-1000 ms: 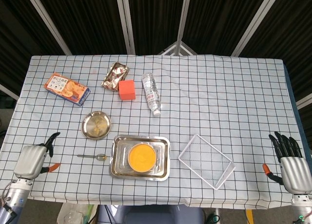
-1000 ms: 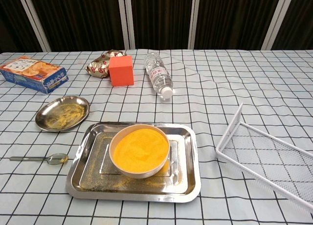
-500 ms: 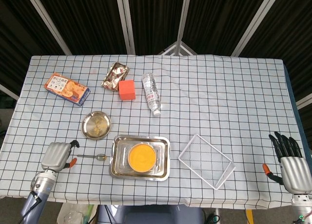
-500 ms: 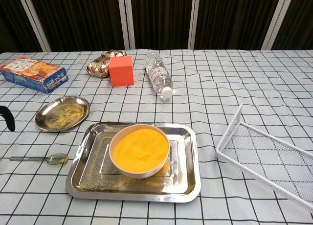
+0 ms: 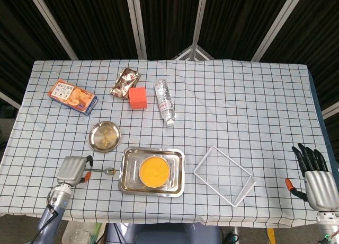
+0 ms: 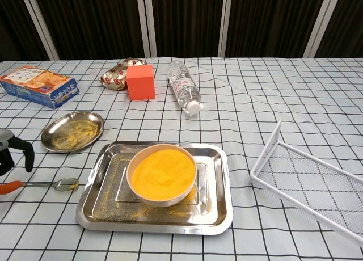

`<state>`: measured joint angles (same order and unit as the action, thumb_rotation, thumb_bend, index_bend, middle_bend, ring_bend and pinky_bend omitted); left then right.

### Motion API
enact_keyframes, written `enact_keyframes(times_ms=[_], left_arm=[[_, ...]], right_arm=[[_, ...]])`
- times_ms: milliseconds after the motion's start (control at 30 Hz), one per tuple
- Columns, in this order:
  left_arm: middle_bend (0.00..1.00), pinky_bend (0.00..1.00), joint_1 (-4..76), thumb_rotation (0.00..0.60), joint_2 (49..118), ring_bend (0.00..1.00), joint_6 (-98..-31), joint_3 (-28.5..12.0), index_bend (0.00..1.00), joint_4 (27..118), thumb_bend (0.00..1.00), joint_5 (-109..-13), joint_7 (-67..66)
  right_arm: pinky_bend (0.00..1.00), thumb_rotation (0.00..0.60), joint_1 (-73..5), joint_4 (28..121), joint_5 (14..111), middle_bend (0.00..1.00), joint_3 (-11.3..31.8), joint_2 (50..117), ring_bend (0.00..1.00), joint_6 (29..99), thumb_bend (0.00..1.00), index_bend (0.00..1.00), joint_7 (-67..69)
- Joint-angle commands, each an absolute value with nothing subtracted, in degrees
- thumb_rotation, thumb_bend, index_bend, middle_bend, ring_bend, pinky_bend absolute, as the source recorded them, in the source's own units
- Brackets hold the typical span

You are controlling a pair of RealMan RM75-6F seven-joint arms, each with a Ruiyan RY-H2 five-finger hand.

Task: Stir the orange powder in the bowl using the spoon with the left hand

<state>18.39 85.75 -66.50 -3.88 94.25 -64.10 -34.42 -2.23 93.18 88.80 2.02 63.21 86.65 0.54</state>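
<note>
A white bowl of orange powder [image 5: 154, 170] [image 6: 163, 172] stands in a steel tray [image 5: 177, 175] [image 6: 216, 188] near the table's front. Left of the tray lies the metal spoon [image 5: 104, 171] [image 6: 58, 185], its handle pointing left. My left hand [image 5: 73, 170] [image 6: 12, 158] is over the far end of that handle. Its dark fingers [image 6: 26, 154] curl just above the handle and its orange-tipped thumb lies at the handle's end; nothing is gripped. My right hand [image 5: 313, 174] hovers at the front right edge, fingers spread and holding nothing.
A small steel dish [image 5: 104, 136] [image 6: 72, 131] sits behind the spoon. Further back are a cracker box [image 5: 72, 96], a foil packet [image 5: 125, 82], an orange cube [image 5: 138, 98] and a lying water bottle [image 5: 164, 101]. A white wire basket [image 5: 224, 175] [image 6: 317, 181] lies right of the tray.
My left hand has moved right from the table's front left corner to the end of the spoon's handle, and now shows in the chest view. The right hand has stayed still.
</note>
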Motion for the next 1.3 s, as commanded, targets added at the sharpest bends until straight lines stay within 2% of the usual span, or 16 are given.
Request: enact_keyframes(times_ms=[33, 1033, 1300], left_arm=[[0.89, 0.92, 18.7, 0.600, 86.6, 0.86, -66.7, -3.8, 0.47, 93.3, 0.47, -63.8, -34.2], [0.89, 0.92, 20.2, 0.600, 89.1, 0.86, -66.6, -3.2, 0.50, 90.2, 0.47, -61.3, -33.5], [0.90, 0.92, 20.5, 0.600, 89.4, 0.86, -66.5, -2.9, 0.51, 89.8, 0.51, -60.4, -33.5]], right_arm=[[0.00, 0.600, -2.2, 93.2, 88.8, 0.00, 2.0, 63.2, 0.00, 86.7, 0.36, 0.00, 0.5], [0.00, 0.600, -2.3, 93.5, 88.2, 0.00, 2.1, 63.2, 0.00, 86.2, 0.36, 0.00, 0.5], [0.00, 0.600, -2.2, 93.6, 88.1, 0.00, 2.1, 63.2, 0.00, 86.2, 0.36, 0.00, 0.5]])
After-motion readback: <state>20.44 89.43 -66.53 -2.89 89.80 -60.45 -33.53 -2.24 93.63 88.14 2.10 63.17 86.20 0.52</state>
